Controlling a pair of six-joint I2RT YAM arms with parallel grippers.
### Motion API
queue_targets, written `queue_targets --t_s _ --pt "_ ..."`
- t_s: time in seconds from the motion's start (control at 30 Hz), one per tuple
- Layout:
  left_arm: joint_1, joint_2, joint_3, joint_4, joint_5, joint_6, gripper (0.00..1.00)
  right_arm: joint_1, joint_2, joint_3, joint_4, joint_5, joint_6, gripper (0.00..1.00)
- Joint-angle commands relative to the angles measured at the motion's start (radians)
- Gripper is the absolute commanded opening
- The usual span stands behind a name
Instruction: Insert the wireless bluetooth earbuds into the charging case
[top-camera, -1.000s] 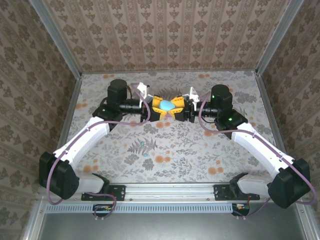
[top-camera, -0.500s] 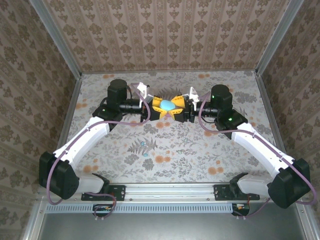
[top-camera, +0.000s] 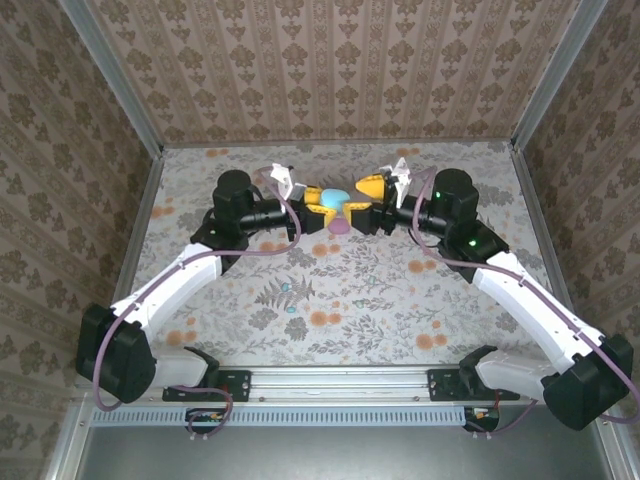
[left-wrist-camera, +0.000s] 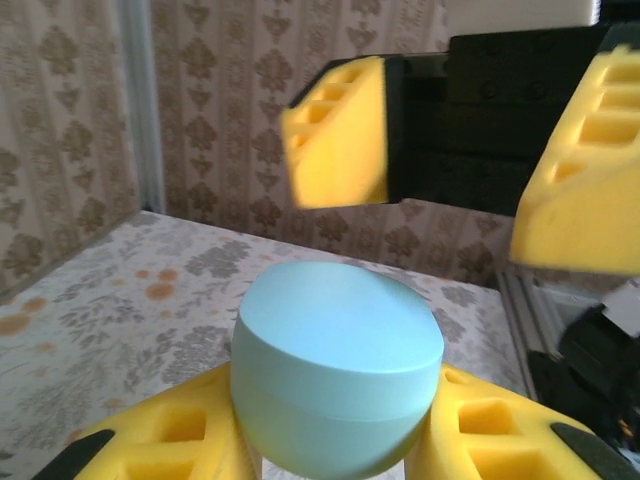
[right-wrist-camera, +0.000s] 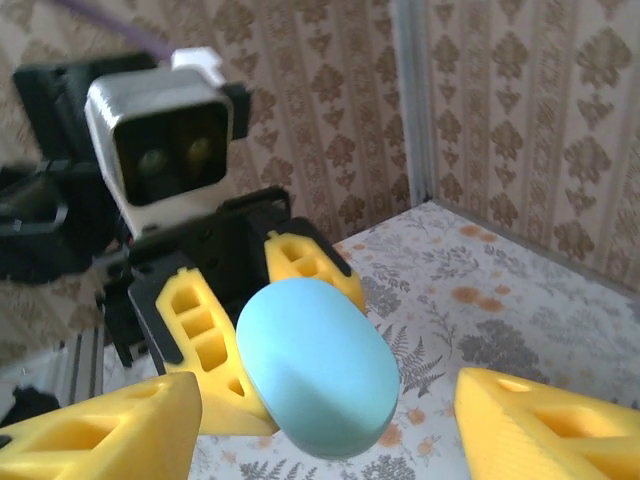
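Top external view has the two arms meeting over the far middle of the table (top-camera: 300, 300), where the left end effector (top-camera: 320, 199) is closed on the pale blue charging case (top-camera: 329, 196) and holds it clear of the surface. The right end effector (top-camera: 378, 188) stands just beside it with its yellow fingers spread wide and nothing between them. The left wrist view shows the case seated low between the left fingers, which grip its lower half. A seam runs around the shell above them, so the lid looks closed. The right wrist view shows the same smooth pebble shape facing the gap between the right fingers. A small pink object (top-camera: 340, 225) lies on the table just below the case; it is too small to tell what it is. The step in hand is probably opening the case. To do it well, the right fingers should close only on the half above the seam, square to the shell, while the left grip stays firm on the base. The rounded plastic will likely slip under an off-centre pinch, so the lid should be eased up about its hinge rather than pulled.
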Motion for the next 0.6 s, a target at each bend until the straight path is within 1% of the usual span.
queue_targets --t_s 0.0,0.13,0.23,0.43,0.57 --pt "-0.01 -0.044 -0.046 0.203 -0.119 -0.114 0.32 -0.003 -0.002 0.085 -0.128 0.11 0.258 0.67" --pt "-0.014 -0.043 -0.094 0.321 -0.155 -0.168 0.32 -0.002 0.033 0.138 -0.197 0.072 0.405 0.63" --pt "-0.02 -0.041 -0.125 0.39 -0.167 -0.203 0.32 0.002 0.051 0.155 -0.209 0.026 0.458 0.62" --pt "-0.034 -0.025 -0.173 0.531 -0.179 -0.269 0.31 0.034 0.097 0.203 -0.277 0.016 0.454 0.61" --pt "-0.042 -0.027 -0.172 0.521 -0.178 -0.257 0.31 0.055 0.124 0.243 -0.322 0.007 0.417 0.61"
